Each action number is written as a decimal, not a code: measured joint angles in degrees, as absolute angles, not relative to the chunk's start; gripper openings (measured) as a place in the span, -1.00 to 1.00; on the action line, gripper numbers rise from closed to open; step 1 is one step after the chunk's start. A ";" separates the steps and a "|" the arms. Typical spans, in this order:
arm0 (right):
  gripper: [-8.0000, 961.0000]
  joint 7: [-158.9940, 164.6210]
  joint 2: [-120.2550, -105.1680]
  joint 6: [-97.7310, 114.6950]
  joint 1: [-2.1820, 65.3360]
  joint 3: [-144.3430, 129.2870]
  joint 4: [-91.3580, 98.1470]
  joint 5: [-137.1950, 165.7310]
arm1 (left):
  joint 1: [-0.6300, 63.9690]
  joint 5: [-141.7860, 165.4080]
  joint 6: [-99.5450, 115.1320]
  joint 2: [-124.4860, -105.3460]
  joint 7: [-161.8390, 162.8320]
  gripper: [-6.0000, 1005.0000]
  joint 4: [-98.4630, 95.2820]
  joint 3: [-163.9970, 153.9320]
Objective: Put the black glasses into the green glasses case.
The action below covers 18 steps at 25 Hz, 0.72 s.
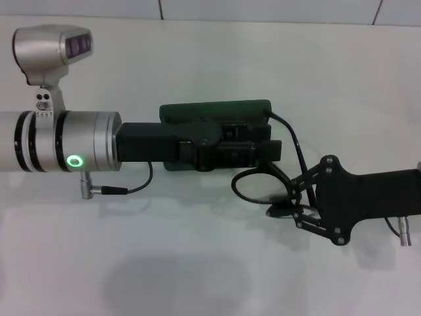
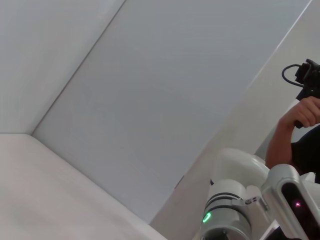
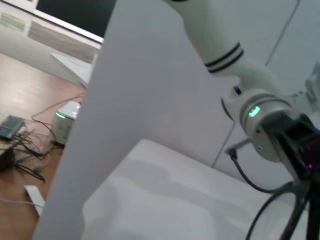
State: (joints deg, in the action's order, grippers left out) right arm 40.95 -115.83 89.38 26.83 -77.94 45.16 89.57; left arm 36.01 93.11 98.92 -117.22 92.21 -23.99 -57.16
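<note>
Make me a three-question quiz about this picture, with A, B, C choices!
1. Where is the left gripper? A over the case, B at the table's front edge, C beside the right arm's elbow.
2. What colour is the case? A red, B green, C yellow.
3. What is the right gripper doing? A holding the glasses, B hanging empty, C pressing the case.

Answers: 1 A, the black gripper covers most of the case. 2 B, its top edge shows dark green. 3 A, its fingers pinch the frame, just right of the case.
</note>
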 joint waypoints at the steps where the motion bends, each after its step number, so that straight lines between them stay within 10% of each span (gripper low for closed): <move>1: -0.76 40.95 -115.83 89.16 26.83 -77.92 45.15 89.53 | 35.98 93.00 98.94 -117.24 92.22 0.30 -24.00 -57.16; 18: -0.76 40.74 -115.78 88.54 26.61 -77.96 44.63 89.55 | 35.14 89.93 100.19 -117.15 92.04 0.30 -24.08 -57.08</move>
